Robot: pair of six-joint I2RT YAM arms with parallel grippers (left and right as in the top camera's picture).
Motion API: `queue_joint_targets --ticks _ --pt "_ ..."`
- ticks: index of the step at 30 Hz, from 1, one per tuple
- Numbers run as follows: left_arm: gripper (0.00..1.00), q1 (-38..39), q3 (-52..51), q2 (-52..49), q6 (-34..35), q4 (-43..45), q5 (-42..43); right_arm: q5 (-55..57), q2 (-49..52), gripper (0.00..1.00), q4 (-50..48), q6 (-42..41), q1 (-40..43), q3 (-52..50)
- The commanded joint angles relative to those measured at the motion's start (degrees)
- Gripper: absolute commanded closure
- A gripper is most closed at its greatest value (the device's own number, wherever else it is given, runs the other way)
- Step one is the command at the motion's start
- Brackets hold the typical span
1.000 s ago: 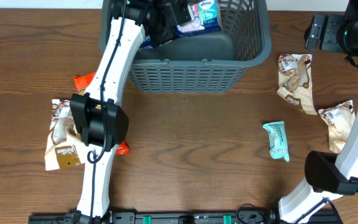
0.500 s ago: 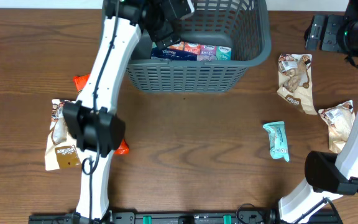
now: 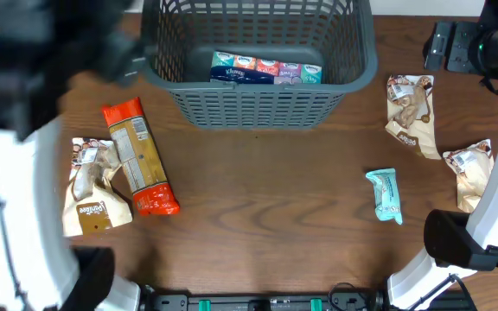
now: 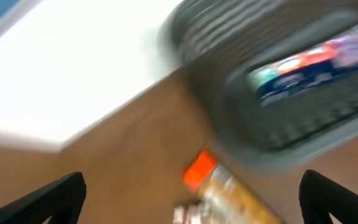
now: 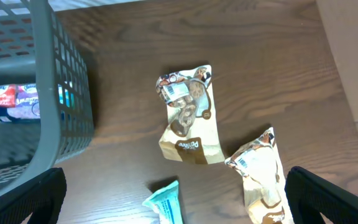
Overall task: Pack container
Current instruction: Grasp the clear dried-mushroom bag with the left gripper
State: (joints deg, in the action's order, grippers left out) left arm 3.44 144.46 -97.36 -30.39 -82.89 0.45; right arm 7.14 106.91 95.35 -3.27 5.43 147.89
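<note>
The container [image 3: 258,108], a dark grey slotted basket, stands at the back middle of the table. A flat multicoloured tissue pack [image 3: 266,69] lies inside it along the front wall. My left arm [image 3: 41,60] is a motion blur at the far left, off the container. In the left wrist view my left gripper [image 4: 194,199] is open and empty above the table, with the orange snack packet [image 4: 219,180] below and the container [image 4: 272,140] to the right. My right gripper [image 5: 179,199] is open and empty above the right side of the table.
An orange packet [image 3: 139,157] and a brown packet [image 3: 93,186] lie at the left. Two brown packets [image 3: 411,112] [image 3: 471,173] and a teal bar [image 3: 385,194] lie at the right. The right arm's base [image 3: 456,242] sits at the front right.
The left gripper opened and let the tissue pack drop into the container. The left arm then swung out to the left, uncovering the orange packet. The right arm has not moved.
</note>
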Motion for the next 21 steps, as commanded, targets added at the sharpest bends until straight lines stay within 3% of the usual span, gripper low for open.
queue_joint_targets --ticks 1,5,12,16,21 --pt "0.01 -7.7 -0.2 4.8 12.0 -1.1 -2.6 0.3 0.1 0.01 -0.7 0.5 -0.3 0.1" --pt "0.01 -15.6 -7.4 12.6 13.6 -1.7 -2.6 -0.1 0.1 0.01 -1.9 0.5 -0.3 0.1" --pt "0.01 -18.3 -41.1 26.2 13.5 0.8 -2.7 -0.1 0.1 0.01 -2.5 0.5 -0.3 0.1" --pt "0.01 -19.7 -60.7 29.6 12.9 7.5 -2.7 -0.1 0.1 0.01 -2.9 0.5 -0.3 0.1" --pt "0.01 -23.3 -76.3 28.0 10.9 18.9 -2.5 -0.1 0.1 0.01 -3.2 0.5 -0.3 0.1"
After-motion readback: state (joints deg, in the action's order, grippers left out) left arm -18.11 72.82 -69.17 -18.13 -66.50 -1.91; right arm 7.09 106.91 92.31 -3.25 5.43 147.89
